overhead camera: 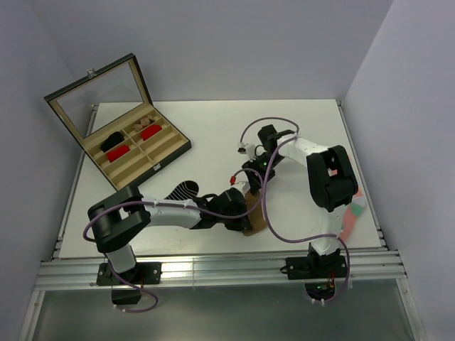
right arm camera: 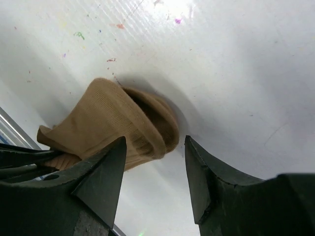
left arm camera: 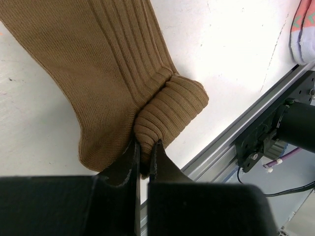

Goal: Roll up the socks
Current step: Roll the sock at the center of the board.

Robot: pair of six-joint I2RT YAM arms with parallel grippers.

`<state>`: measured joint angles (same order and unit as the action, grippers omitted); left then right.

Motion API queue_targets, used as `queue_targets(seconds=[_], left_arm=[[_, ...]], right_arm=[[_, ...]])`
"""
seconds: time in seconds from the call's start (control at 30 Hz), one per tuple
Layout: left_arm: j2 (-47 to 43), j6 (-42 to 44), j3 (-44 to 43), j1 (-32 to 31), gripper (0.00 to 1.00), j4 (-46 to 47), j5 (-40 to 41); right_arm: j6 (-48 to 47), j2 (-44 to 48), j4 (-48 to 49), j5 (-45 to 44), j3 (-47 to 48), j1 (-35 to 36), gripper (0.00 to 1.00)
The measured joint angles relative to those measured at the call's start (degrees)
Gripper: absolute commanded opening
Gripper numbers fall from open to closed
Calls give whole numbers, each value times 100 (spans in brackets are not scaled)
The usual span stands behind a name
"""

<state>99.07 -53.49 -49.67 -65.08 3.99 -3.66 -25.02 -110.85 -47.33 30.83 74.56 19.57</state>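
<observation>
The tan-brown sock [left arm camera: 113, 73] lies flat near the table's front edge, one end rolled into a thick ribbed bundle [left arm camera: 170, 110]. My left gripper [left arm camera: 145, 147] is shut on that rolled end. From above, the tan sock [overhead camera: 254, 226] is partly hidden under the left gripper [overhead camera: 244, 217]. The sock's other end [right arm camera: 123, 123] gapes open just beyond my right gripper [right arm camera: 155, 147], which hangs open above the table with nothing between its fingers. The black sock with thin white stripes [overhead camera: 183, 190] lies partly under the left forearm. The right gripper [overhead camera: 247, 186] sits just beyond the left one.
An open wooden case [overhead camera: 135, 145] with a glass lid stands at the back left, holding red and black bundles. A coral-pink patterned sock [overhead camera: 353, 213] lies by the right arm's base; its edge [left arm camera: 302, 29] shows near the metal front rail [left arm camera: 231, 142].
</observation>
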Motion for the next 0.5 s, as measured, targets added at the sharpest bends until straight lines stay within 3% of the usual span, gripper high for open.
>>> queue_targets(seconds=[0.2,0.3,0.5], left_arm=[[17,-28,-22,20,0,-37,-107],[24,-37,-35,59,0,-68,-177],[98,-31,-221,173,0,-350,-369]], right_arm=[[116,11,63,-24,46,-63,54],[96,-24,59,-15,57,-70,37],[48,-269,-33,24,144,-70,37]])
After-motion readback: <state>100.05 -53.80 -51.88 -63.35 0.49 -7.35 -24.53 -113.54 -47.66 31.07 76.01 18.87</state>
